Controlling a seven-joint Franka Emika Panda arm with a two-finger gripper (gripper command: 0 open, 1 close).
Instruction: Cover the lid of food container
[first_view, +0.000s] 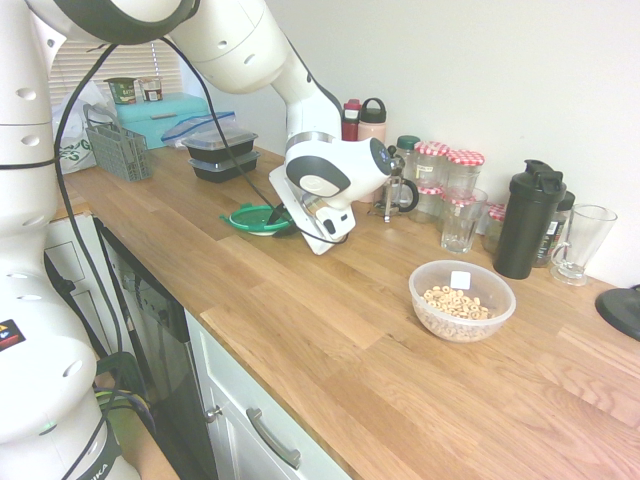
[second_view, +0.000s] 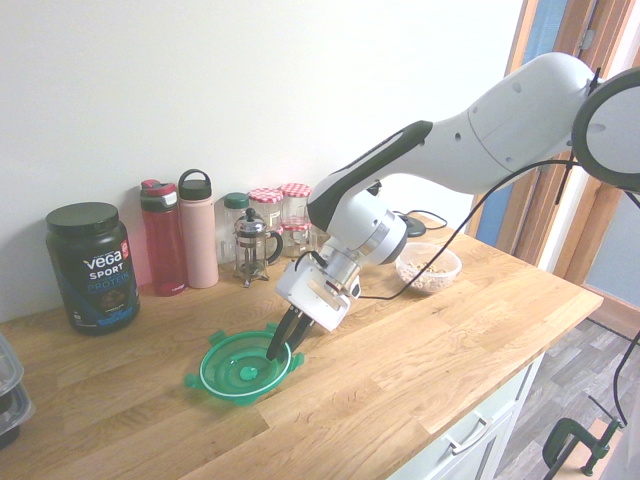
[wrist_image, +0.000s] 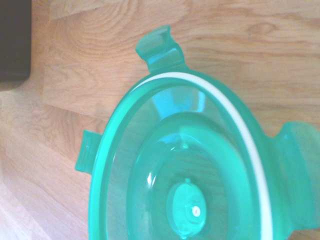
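**Barely underway: tool at the lid's rim, container waiting uncovered**

Right, you're at the pickup stage and nothing more. Your tool (second_view: 279, 347) is angled down onto the near rim of the lid (second_view: 243, 369), which lies flat on the tabletop (second_view: 420, 350), inner side up by the look of the wrist view, with the white seal ring showing. The lid sits toward the back of the tabletop, in front of the row of bottles (second_view: 183, 233) and the French press (second_view: 254, 246) along the wall edge.

From the second exterior view the dark fingers (second_view: 284, 338) straddle the lid's rim and stand close together, but you cannot tell from these pictures whether they have actually bitten on the plastic. Nothing is lifted; the lid is flat on the wood.

Over at the other end, the food container (first_view: 462, 300) stands well apart from the lid, beside the black shaker (first_view: 529, 218) and the glasses (first_view: 463, 219). It is open, cereal showing, nothing on top.

So the tally: approach done, grasp unconfirmed. Left for you, as a judgement: secure the rim, lift, carry the lid along the tabletop to the bowl, probably turn it over since it seems to lie upside down, and seat it on the rim.
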